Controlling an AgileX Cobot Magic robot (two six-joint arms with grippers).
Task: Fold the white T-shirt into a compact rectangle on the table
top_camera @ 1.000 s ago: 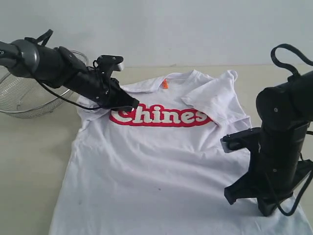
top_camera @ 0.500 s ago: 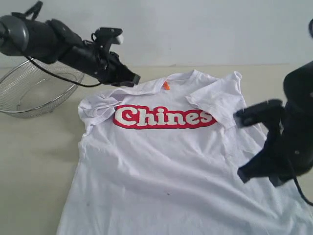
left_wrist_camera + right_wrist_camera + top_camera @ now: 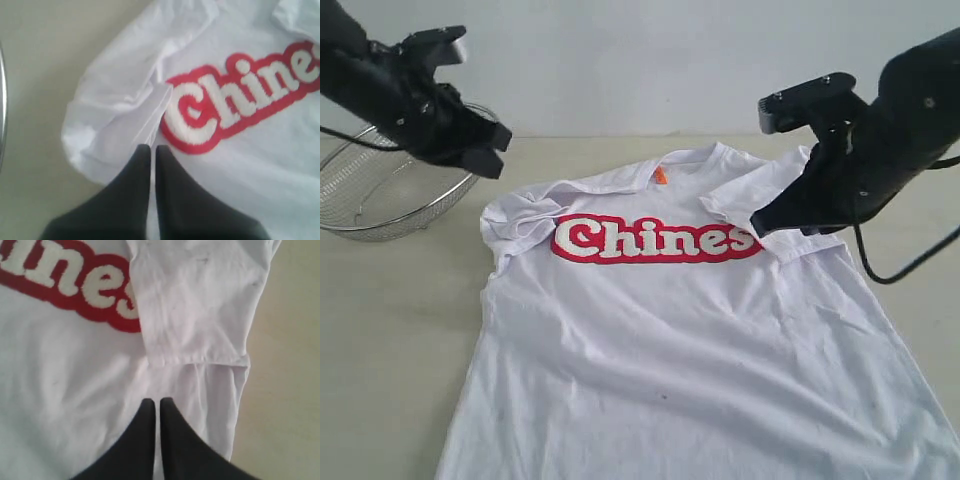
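Note:
The white T-shirt [image 3: 660,330] lies face up on the pale table [image 3: 390,330], red lettering across the chest, orange tag at the collar. Both sleeves are folded inward over the body. My left gripper [image 3: 492,160] hovers shut and empty above the table, off the shirt's left shoulder; in the left wrist view its tips [image 3: 151,148] hang over the folded left sleeve [image 3: 120,125]. My right gripper [image 3: 763,224] is shut and empty, raised over the folded right sleeve [image 3: 765,205]; in the right wrist view its tips [image 3: 156,402] sit just below that sleeve's hem [image 3: 195,315].
A silver wire-mesh basket [image 3: 365,195] stands at the back left, behind the left arm. A white wall runs along the table's far edge. The right arm's cable [image 3: 910,262] dangles over the table at the right.
Both arms have lifted away from the shirt. The left gripper rose from the left shoulder and moved left. The right arm swung up from the lower right to the right sleeve.

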